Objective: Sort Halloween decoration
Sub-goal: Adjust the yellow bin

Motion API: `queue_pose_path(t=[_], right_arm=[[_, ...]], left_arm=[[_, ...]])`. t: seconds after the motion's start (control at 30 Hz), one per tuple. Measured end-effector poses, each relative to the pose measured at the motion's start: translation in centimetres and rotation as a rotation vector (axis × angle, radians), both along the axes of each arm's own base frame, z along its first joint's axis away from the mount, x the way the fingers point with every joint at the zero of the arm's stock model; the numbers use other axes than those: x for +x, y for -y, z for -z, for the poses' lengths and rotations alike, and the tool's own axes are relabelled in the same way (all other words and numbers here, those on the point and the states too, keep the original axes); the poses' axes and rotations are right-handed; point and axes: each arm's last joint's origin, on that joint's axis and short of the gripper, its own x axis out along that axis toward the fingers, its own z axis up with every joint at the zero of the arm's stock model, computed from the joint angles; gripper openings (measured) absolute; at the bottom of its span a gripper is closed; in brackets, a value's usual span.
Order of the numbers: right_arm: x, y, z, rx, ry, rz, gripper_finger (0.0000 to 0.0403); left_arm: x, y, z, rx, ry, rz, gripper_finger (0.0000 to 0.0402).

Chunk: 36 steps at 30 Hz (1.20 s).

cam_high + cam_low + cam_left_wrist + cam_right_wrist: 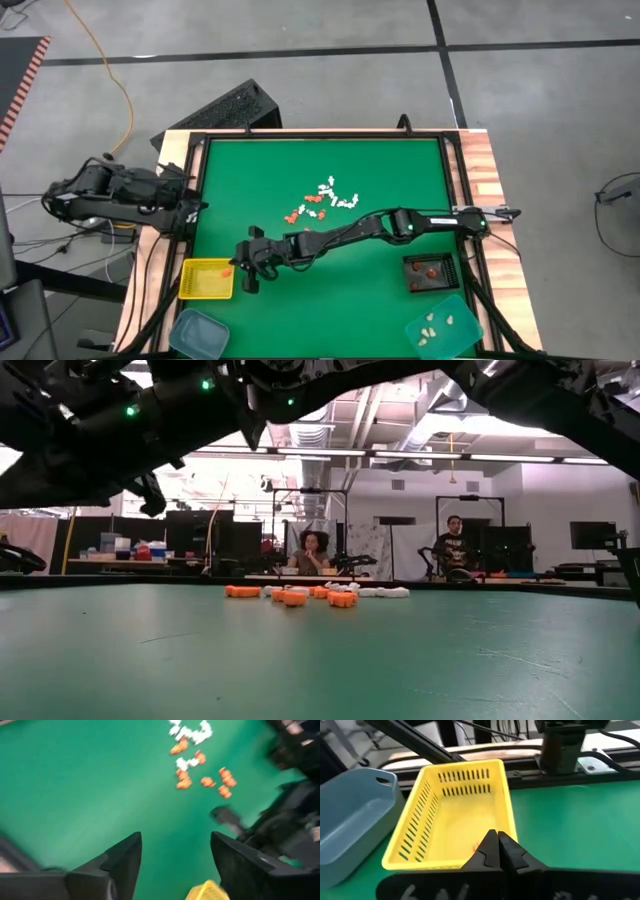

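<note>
Left gripper (175, 865): moving at the table's nine o'clock edge, off the green mat; its two dark fingers (122, 862) stood well apart with nothing between them.
Yellow tray (205, 279): sat near the mat's seven o'clock corner, just beside the right gripper; it held an orange trinket.
Teal tray, left (197, 332): lay at the six o'clock side of the yellow tray, close to the table's front edge.
Right gripper (498, 851): reached across the mat to the yellow tray's three o'clock rim; fingers pressed together at the tips, nothing visible between them.
Halloween decoration (322, 200): a loose cluster of tiny orange and white pieces lay near the mat's centre, toward twelve o'clock from the right arm, white ones mostly on the three o'clock side, orange ones on the nine o'clock side.
Black tray (432, 271): sat near the mat's four o'clock edge with a few orange pieces inside.
Teal tray, right (442, 326): lay at the five o'clock corner, holding several cream pieces.
</note>
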Motion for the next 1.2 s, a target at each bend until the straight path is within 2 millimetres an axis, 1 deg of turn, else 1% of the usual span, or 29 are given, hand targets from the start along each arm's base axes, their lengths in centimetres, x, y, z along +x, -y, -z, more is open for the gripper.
queue_pose_path(t=[0.07,0.17,0.23,0.27,0.33,0.43,0.47,0.5,0.57,0.67,0.77,0.83,0.93,1.03,1.2], right_arm=[[-0.1,0.0,-0.3,-0.008,-0.007,0.001,0.0002],[-0.8,-0.2,-1.6,-0.032,-0.041,0.035,0.0001],[-1.6,-0.2,-3.4,-0.061,-0.067,0.085,0.0000],[-2.3,-0.3,-4.6,-0.079,-0.083,0.101,0.0000],[-3.8,-0.3,-8.0,-0.115,-0.088,0.104,0.0000],[-7.6,0.1,-14.6,-0.155,-0.078,0.142,0.0000],[-9.1,0.2,-16.8,-0.163,-0.066,0.165,0.0000],[-10.6,0.3,-18.6,-0.179,-0.067,0.190,0.0000],[-13.3,0.4,-21.5,-0.206,-0.064,0.235,0.0000],[-16.9,0.3,-24.7,-0.250,-0.051,0.316,0.0000],[-20.5,0.3,-27.7,-0.280,-0.014,0.393,0.0000],[-22.5,0.4,-29.1,-0.295,-0.001,0.427,0.0000],[-24.2,0.2,-29.8,-0.324,-0.012,0.445,0.0000],[-24.6,-0.4,-29.4,-0.367,-0.040,0.464,0.0000],[-24.9,-0.5,-28.9,-0.418,-0.091,0.473,0.0000]], left_arm=[[0.3,0.0,0.2,-0.008,-0.047,0.005,0.0202],[0.8,0.2,0.3,-0.037,-0.080,0.045,0.0162],[1.1,0.3,0.4,-0.059,-0.098,0.070,0.0131],[1.3,0.4,0.4,-0.069,-0.108,0.086,0.0114],[1.7,0.6,0.5,-0.090,-0.130,0.123,0.0078],[2.4,0.8,0.5,-0.130,-0.165,0.191,0.0020],[2.7,0.9,0.6,-0.144,-0.176,0.208,0.0010],[3.0,1.0,0.6,-0.156,-0.189,0.220,0.0007],[3.9,1.2,0.8,-0.178,-0.233,0.252,0.0003],[5.5,1.8,1.3,-0.194,-0.316,0.323,0.0000],[7.0,2.8,1.9,-0.192,-0.411,0.413,0.0000],[7.8,3.8,2.4,-0.181,-0.474,0.472,0.0000],[8.6,5.5,3.1,-0.163,-0.549,0.536,0.0000],[9.0,7.3,3.7,-0.149,-0.601,0.586,0.0000],[9.7,10.4,4.4,-0.118,-0.593,0.691,0.0000]])
